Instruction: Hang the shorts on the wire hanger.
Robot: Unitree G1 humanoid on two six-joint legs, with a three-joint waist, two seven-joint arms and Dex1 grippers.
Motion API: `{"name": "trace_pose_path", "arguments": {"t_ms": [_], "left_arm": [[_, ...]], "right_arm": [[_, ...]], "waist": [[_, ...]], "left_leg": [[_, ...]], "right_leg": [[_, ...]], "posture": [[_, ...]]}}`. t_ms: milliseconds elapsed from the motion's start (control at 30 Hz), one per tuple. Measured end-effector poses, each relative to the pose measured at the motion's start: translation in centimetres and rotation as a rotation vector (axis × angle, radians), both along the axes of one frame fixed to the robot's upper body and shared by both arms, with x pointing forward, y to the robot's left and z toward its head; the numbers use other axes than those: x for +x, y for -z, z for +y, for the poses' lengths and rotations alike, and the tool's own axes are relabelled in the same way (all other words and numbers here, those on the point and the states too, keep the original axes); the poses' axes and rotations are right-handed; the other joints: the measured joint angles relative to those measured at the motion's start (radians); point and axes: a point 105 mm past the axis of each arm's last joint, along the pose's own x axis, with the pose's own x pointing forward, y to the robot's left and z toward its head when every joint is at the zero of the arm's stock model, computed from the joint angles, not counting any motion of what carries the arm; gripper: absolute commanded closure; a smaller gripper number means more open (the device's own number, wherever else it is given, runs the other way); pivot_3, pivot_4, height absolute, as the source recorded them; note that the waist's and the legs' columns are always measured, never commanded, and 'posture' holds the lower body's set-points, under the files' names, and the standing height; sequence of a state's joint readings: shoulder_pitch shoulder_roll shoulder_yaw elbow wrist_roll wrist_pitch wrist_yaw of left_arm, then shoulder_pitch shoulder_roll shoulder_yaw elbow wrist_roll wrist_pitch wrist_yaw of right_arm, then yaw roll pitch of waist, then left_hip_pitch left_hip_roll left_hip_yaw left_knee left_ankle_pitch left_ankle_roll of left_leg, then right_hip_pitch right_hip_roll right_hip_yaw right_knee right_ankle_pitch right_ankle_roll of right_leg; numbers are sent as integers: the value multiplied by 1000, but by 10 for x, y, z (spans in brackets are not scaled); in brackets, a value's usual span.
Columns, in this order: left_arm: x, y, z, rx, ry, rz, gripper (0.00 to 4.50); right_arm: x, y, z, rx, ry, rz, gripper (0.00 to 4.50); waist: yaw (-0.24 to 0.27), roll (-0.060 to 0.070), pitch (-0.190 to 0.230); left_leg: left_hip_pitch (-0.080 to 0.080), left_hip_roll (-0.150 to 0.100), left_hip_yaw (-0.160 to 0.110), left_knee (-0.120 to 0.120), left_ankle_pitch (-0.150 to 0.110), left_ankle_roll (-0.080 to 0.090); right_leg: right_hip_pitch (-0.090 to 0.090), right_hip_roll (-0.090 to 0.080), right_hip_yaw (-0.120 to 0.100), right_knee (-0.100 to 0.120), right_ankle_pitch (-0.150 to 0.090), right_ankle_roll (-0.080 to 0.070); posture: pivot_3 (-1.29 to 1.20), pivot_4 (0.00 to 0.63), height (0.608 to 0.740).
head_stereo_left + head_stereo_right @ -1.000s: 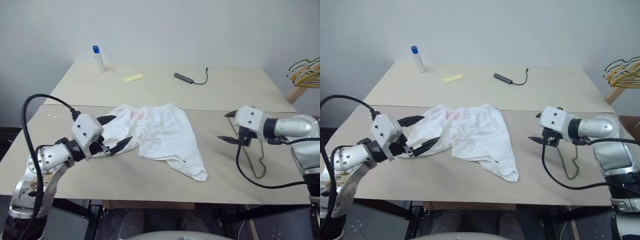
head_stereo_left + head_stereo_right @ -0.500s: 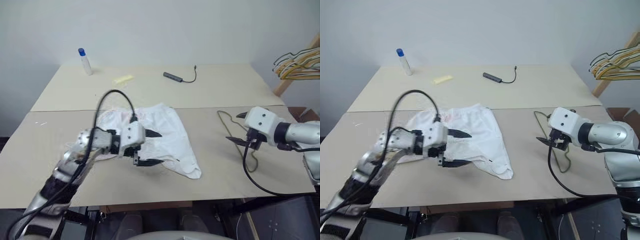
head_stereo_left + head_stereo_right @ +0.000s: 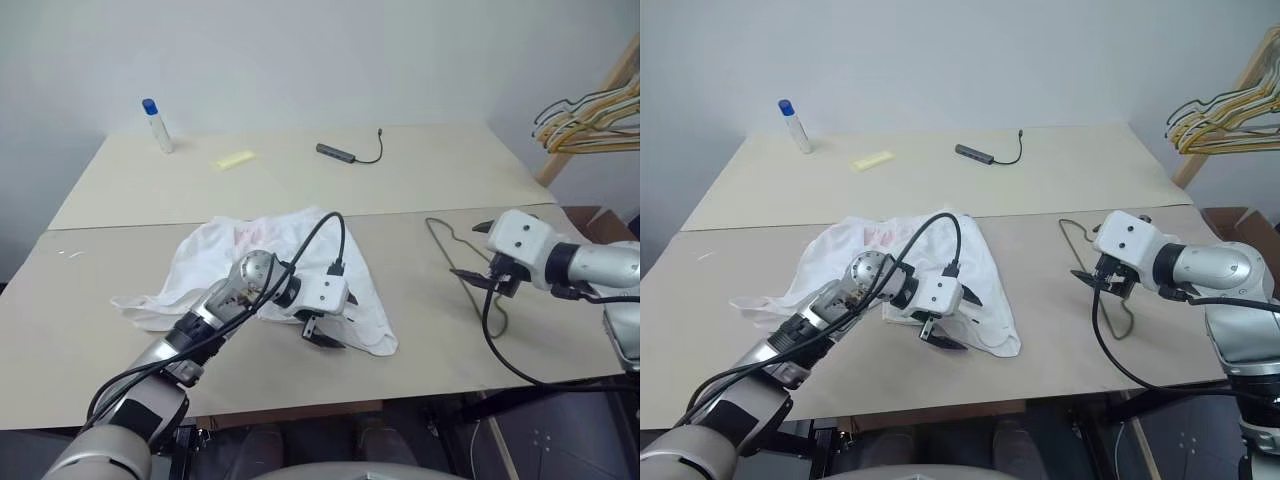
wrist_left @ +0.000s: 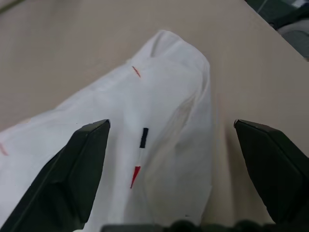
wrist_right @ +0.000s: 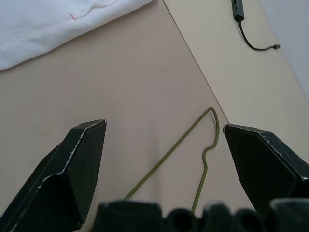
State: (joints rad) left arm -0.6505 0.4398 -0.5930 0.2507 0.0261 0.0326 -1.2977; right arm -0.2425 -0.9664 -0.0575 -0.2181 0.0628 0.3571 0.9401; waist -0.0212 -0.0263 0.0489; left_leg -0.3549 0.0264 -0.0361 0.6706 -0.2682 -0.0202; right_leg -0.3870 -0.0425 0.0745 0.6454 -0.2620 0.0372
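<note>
Lying crumpled on the near half of the table (image 3: 90,330), roughly at its middle, the shorts (image 3: 240,250) are spread with the waistband toward the far edge and one leg reaching toward the near edge. Faint pink print is seen near the waistband, and small dark and red marks near a hem are seen in the left wrist view. The left gripper (image 3: 330,325) is held over the lower leg of the shorts, its fingers spread apart with white fabric seen between them; whether the fabric is touched cannot be told. The hanger (image 3: 470,275) is laid flat on the table toward the right edge, well apart from the shorts, with a shoulder corner pointing to the far side. The right gripper (image 3: 480,270) is poised just above the hanger, released, with fingers wide and nothing between them but the wire below. On the far half of the table, a bottle (image 3: 152,122) with a blue cap is stood near the far left corner, a yellow piece (image 3: 235,159) is placed beside it, and a dark adapter (image 3: 345,153) with a cable is set near the far edge. A bundle of hangers (image 3: 590,110) is seen beyond the right edge.
</note>
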Motion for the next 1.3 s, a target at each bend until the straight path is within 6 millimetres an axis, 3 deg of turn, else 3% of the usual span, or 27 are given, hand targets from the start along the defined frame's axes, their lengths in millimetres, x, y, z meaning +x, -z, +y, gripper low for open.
{"name": "trace_pose_path", "arguments": {"t_ms": [367,467,533,767,833,933,1133,1300], "left_arm": [[9,12,6,47,-30,-36,4479],[8,11,11,48,-29,-52,4479],[4,11,29,64,-27,-92,4479],[-5,7,113,186,-154,-174,4479],[-3,1,149,250,-230,-199,4479],[0,-9,187,303,-332,-210,4479],[-8,-22,235,355,-436,-218,4479],[-16,-32,236,229,-497,-171,4479]], "right_arm": [[6,-1,4,24,5,-20,0],[8,0,3,28,14,-18,0],[9,3,2,27,19,-11,0],[13,8,6,35,12,-9,0],[15,11,5,39,20,-6,0],[17,15,9,40,14,0,0],[25,20,40,33,-101,-29,0],[25,41,103,61,-306,-36,0]], "waist": [[6,0,0],[3,0,0],[-4,0,0],[-1,1,0],[3,1,0],[10,2,0],[21,2,0],[25,2,0]], "left_leg": [[0,0,0,0,0,0],[0,0,0,0,0,0],[1,0,1,0,-1,2],[2,2,2,0,-1,2],[2,3,3,0,-1,2],[1,3,4,0,-1,2],[1,4,5,-1,-1,2],[1,5,5,-1,-1,2]], "right_leg": [[0,0,0,0,0,0],[0,0,1,0,0,0],[-1,1,2,1,2,-3],[-1,1,2,2,0,0],[-1,1,2,2,0,0],[-2,1,2,2,0,0],[-3,1,2,2,0,0],[-4,3,2,3,0,-1]], "posture": [[7,0,740],[16,0,740],[24,0,740],[63,0,740],[79,0,740],[85,0,740],[112,0,740],[124,0,740]]}}
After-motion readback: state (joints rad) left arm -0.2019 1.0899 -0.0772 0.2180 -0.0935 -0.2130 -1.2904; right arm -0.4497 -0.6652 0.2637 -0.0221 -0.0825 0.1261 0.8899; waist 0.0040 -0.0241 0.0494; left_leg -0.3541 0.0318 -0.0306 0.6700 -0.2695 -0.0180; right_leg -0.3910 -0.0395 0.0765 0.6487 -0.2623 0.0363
